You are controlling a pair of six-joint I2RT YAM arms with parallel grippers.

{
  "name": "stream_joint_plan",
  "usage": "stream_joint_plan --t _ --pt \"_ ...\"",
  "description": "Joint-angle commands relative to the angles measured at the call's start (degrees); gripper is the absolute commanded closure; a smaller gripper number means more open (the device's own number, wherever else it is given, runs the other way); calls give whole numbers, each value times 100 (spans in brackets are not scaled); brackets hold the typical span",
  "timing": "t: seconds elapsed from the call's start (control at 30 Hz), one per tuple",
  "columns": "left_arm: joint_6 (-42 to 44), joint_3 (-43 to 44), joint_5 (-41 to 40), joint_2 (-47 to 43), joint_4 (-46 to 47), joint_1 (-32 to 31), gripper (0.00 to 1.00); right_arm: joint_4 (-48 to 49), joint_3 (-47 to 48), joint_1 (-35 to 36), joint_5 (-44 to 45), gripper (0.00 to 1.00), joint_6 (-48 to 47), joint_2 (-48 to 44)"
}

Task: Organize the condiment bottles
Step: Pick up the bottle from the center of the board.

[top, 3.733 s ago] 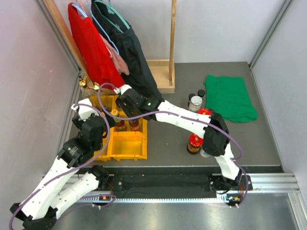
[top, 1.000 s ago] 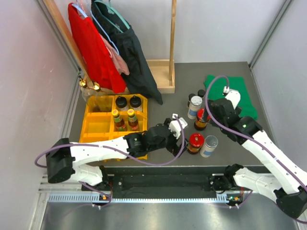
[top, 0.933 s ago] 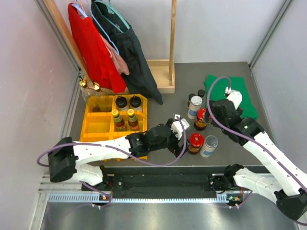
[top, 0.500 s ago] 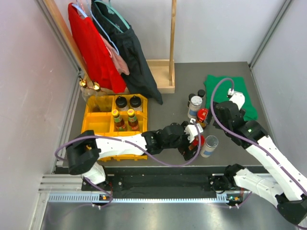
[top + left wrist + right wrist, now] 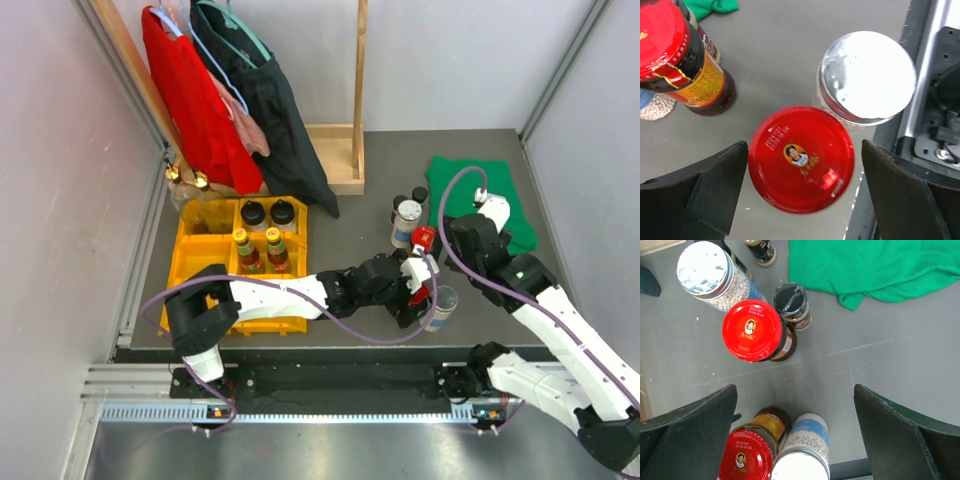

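Now the round red-lidded glass jar of dark sauce (image 5: 801, 159) sits squarely between the two black fingers (image 5: 695, 195) of the left claw (image 5: 802, 150), seen from straight above in the left wrist view. A second ago, in the overhead view, that claw was short of the jar, nearer the middle of the frame. The left arm has since stretched rightward until the claw covers the jar at lower right of centre. Its jaws are spread fully wide and grip nothing; bare table shows on both sides of the lid.

Just beside the jar, toward the upper right of the wrist view, stands a silver-lidded clear canister (image 5: 867, 75), close enough, I judge, to crowd one finger on closing. A second red-lidded jar with a yellow label (image 5: 670, 45) stands at upper left.

The right claw (image 5: 795, 390) has barely shifted. It hangs fully open and empty, with that second jar ahead of its fingers, not between them.

Further left overhead, the yellow plastic compartment tray (image 5: 190, 262) already holds black-capped jars (image 5: 253, 212) and yellow-capped sauce bottles (image 5: 241, 250). The next pick looks lined up, not yet made.
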Motion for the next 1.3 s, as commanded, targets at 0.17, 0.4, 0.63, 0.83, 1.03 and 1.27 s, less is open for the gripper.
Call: stream_joint_plan --t 0.17,0.4,0.63,0.83,1.03,1.27 --pt "9 210 -663 172 417 -14 14 79 51 -127 50 1 -75 -144" --pt "96 236 -891 137 330 -14 69 87 16 -118 41 1 -83 -153" --pt "62 307 -1761 -126 -259 -14 100 96 -10 -118 41 1 -75 -153" --pt "-518 500 -2350 -609 -1295 -22 100 122 -1 -127 32 1 -83 -136" --pt "-1212 308 -3307 -1374 -2200 -22 100 201 -28 -127 -55 1 -57 -109" --pt "-2336 -141 -4749 -2427 -3150 -14 100 298 16 -127 -178 1 -66 -57"
